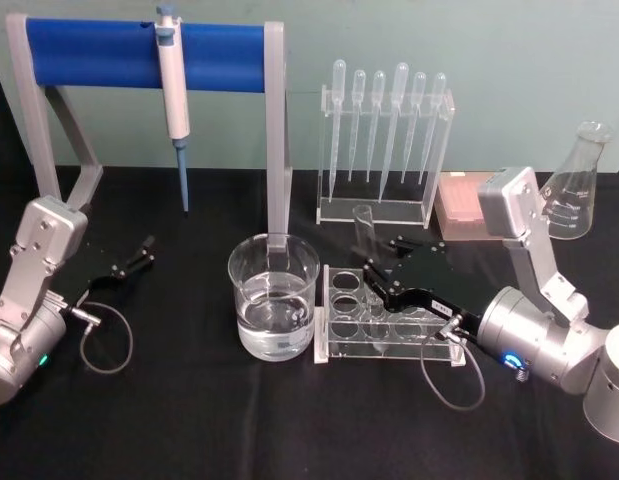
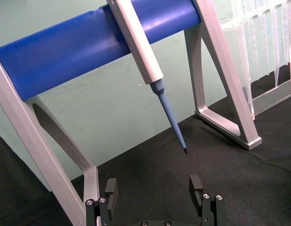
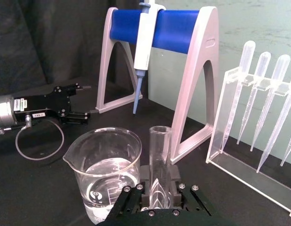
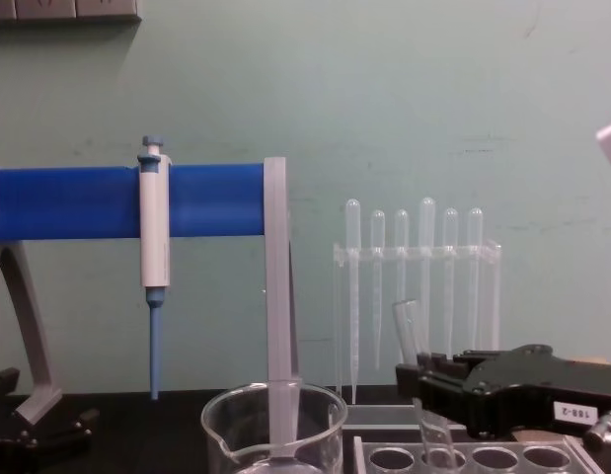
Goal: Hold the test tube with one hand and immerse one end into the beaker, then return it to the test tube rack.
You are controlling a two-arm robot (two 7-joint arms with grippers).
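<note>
My right gripper [image 1: 375, 263] is shut on the test tube [image 1: 364, 224], a clear glass tube that leans slightly above the clear tube rack [image 1: 384, 322]. The right wrist view shows the tube [image 3: 160, 155] pinched between the two black fingers [image 3: 148, 181]. In the chest view the tube [image 4: 409, 331] tilts, its lower end down at a rack hole. The beaker [image 1: 274, 298], wide and part full of clear liquid, stands just left of the rack. My left gripper [image 1: 144, 250] rests open on the black table at the far left, holding nothing.
A white-and-blue pipettor [image 1: 173, 95] hangs from the blue-barred stand [image 1: 139, 52] behind the beaker. An acrylic rack of plastic pipettes [image 1: 387, 130] stands behind the tube rack. A pink box [image 1: 459, 205] and a glass flask [image 1: 577, 185] sit at the back right.
</note>
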